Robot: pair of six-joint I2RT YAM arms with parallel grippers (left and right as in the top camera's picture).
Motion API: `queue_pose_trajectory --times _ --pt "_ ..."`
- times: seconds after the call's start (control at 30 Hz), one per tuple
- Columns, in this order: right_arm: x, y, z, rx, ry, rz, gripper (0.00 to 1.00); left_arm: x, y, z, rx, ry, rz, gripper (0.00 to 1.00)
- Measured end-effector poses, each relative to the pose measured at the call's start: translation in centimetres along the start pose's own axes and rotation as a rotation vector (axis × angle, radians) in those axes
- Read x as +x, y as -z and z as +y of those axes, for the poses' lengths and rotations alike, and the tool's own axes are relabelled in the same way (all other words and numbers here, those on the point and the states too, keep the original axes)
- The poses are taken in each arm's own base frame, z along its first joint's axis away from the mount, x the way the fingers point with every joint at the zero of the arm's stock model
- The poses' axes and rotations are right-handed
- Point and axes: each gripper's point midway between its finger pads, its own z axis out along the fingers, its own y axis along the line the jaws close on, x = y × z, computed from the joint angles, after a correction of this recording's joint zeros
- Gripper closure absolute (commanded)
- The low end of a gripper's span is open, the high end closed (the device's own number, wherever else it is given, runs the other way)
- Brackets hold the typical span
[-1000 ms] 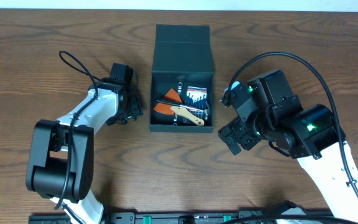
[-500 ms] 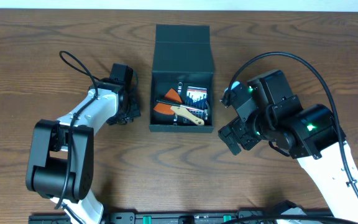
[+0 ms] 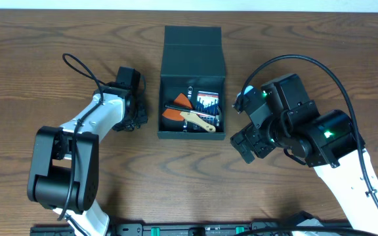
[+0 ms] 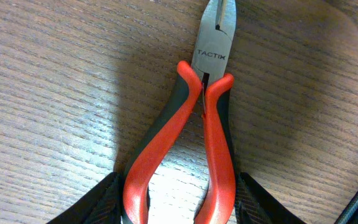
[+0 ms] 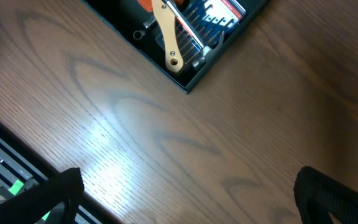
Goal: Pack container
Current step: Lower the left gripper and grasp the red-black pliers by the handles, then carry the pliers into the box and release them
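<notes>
The container (image 3: 193, 134) is a dark teal-black box at the table's middle, its flap lid (image 3: 193, 49) open toward the back. Inside lie an orange tool, a wooden-handled tool (image 3: 199, 120) and a blue and red pack of bits (image 3: 207, 101). The box corner also shows in the right wrist view (image 5: 188, 87). My left gripper (image 4: 179, 202) is left of the box, low on the table, its fingers against both red and black handles of the pliers (image 4: 207, 124). From overhead the left gripper (image 3: 134, 120) hides the pliers. My right gripper (image 3: 245, 141) is open and empty, right of the box's front corner.
The wooden table (image 3: 176, 183) carries the box and both arms. A black rail with green parts (image 3: 176, 229) runs along the front edge. The left arm's cable (image 3: 77, 65) loops over the table at the left.
</notes>
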Motion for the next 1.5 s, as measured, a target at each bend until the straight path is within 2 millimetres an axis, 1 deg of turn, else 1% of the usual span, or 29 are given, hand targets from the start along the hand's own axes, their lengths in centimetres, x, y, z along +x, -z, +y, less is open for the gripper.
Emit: queue_pose_trajectory --times 0.37,0.43,0.47,0.53,0.73,0.9,1.03,1.2,1.3,1.37,1.5 --pt "0.0 0.0 0.0 0.000 0.000 0.000 0.01 0.0 0.0 0.0 0.001 0.000 0.000 0.81" --pt "0.0 0.0 0.0 0.000 0.000 0.000 0.01 0.0 0.1 0.0 0.001 0.000 -0.001 0.81" --pt "0.0 0.0 0.0 0.000 0.000 0.000 0.01 0.0 0.1 0.0 0.001 0.000 -0.001 0.85" --pt "0.0 0.0 0.0 0.000 0.000 0.000 0.01 0.0 0.1 0.0 0.002 0.000 -0.002 0.88" --pt "0.0 0.0 0.0 0.000 0.000 0.000 0.01 -0.1 0.2 -0.1 0.007 0.000 -0.004 0.91" --pt "0.0 0.0 0.0 0.000 0.000 0.000 0.01 -0.4 1.1 -0.3 0.020 0.001 -0.027 0.94" --pt "0.0 0.0 0.0 0.000 0.000 0.000 0.01 -1.0 2.3 -0.5 0.038 0.003 -0.059 0.94" --pt "0.0 0.0 0.0 0.000 0.000 0.000 0.01 -1.7 4.2 -0.8 0.067 0.005 -0.112 0.94" --pt "0.0 0.0 0.0 0.000 0.000 0.000 0.01 -2.2 6.0 -1.1 0.092 0.007 -0.157 0.94" --pt "0.0 0.0 0.0 0.000 0.000 0.000 0.01 -2.6 7.7 -1.4 0.120 0.005 -0.198 0.94" --pt "0.0 0.0 0.0 0.000 0.000 0.000 0.01 -2.6 11.3 -3.0 0.210 -0.027 -0.270 0.94"
